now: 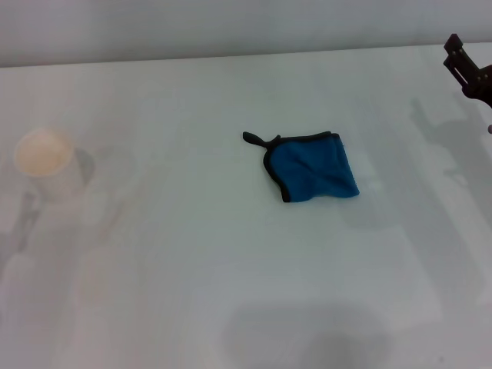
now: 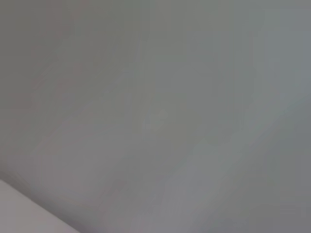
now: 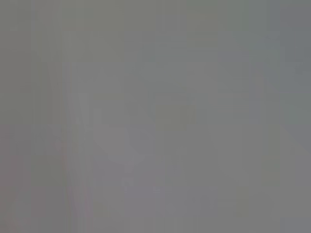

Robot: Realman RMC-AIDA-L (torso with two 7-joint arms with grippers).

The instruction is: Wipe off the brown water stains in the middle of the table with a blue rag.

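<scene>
- A white table [image 1: 192, 292] runs back to a pale wall; a cup [image 1: 44, 157] stands at its left.
- The blue rag [image 1: 315, 167] lies crumpled near the table's middle, held by nothing; no brown stain shows.
- That fits wiping finished or pending.
- The right gripper [image 1: 469, 69] hangs far right, well apart from the rag; its jaws are wide open.
- The left gripper is out of view.

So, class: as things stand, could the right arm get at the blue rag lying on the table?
Probably yes. The right gripper sits at the far right edge, and only bare table lies between it and the blue rag; whether its reach suffices can't be confirmed.
</scene>
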